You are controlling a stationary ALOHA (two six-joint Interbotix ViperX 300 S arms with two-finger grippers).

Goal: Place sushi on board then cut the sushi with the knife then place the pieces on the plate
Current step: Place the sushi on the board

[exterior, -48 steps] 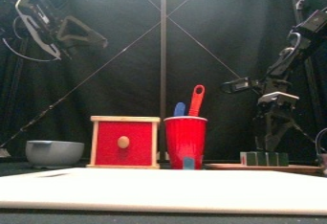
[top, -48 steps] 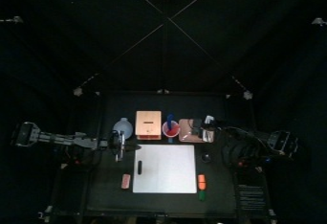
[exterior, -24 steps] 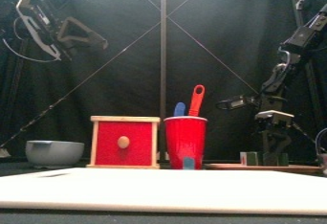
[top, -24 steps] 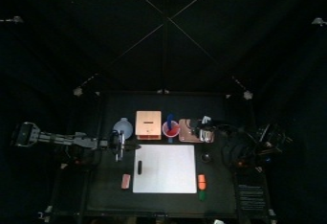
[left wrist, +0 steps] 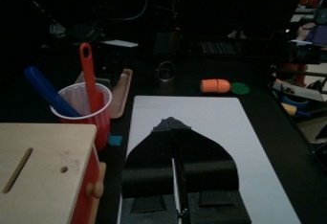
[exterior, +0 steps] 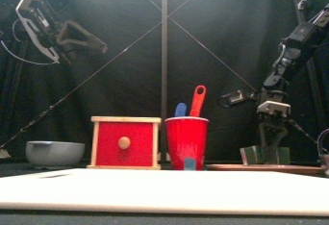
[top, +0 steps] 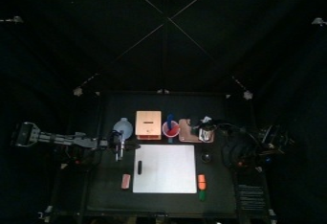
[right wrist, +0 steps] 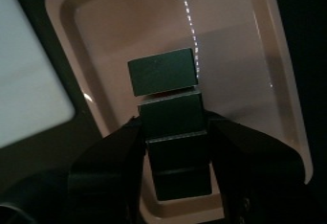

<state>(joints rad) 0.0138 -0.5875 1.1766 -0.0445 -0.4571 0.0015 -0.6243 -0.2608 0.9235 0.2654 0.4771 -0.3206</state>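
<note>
Barely begun: the right tool seems clamped on the sushi on the pink tray; white board unused, left tool pinched together. Cutting and plating remain.

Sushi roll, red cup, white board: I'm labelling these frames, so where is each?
sushi roll [right wrist: 166, 75], right wrist view, face of its end block.
red cup [exterior: 187, 140], front view, middle of its front wall.
white cutting board [top: 166, 168], top view, bare centre.

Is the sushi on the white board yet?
No, it is on the pink tray. The right wrist view shows the sushi roll lying on its floor at the right tool.
</note>
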